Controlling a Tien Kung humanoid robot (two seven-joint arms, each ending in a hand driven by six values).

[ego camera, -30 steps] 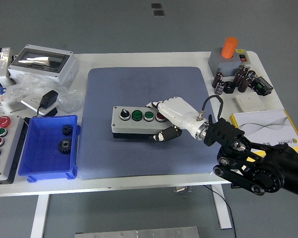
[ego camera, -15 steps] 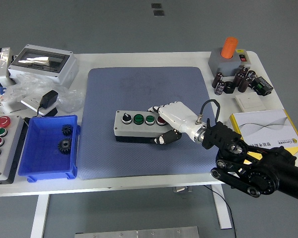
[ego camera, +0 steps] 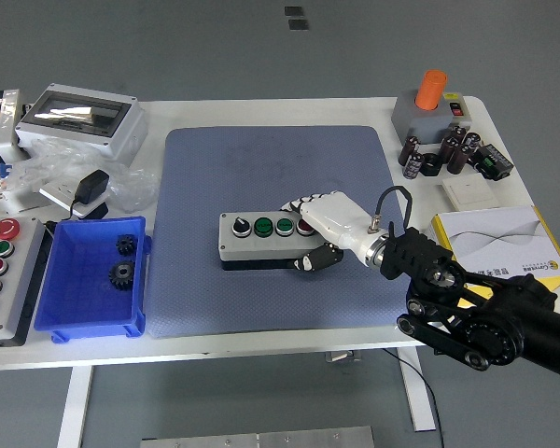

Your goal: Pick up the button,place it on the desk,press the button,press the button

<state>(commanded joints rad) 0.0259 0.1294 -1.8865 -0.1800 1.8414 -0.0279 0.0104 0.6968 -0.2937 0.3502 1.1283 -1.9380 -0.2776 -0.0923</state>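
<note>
Button box (ego camera: 264,239) is lying on the blue mat (ego camera: 280,187), a little near of the mat's middle, long side running left to right. Four controls are showing on its top: a black knob at the left, two green buttons, a red one at the right end, partly covered.

Right hand (ego camera: 319,228) is being held closed around the box's right end, white fingers (ego camera: 303,204) over the top and far edge, thumb (ego camera: 310,261) curled against the near side. Black right arm (ego camera: 476,313) is reaching in from the lower right.

Left of the mat, a blue bin (ego camera: 91,277) is holding two dark gears (ego camera: 121,273). A second button panel (ego camera: 0,271) is lying at the table's left edge. A grey base with an orange cylinder (ego camera: 432,101) is standing at the far right corner.
</note>
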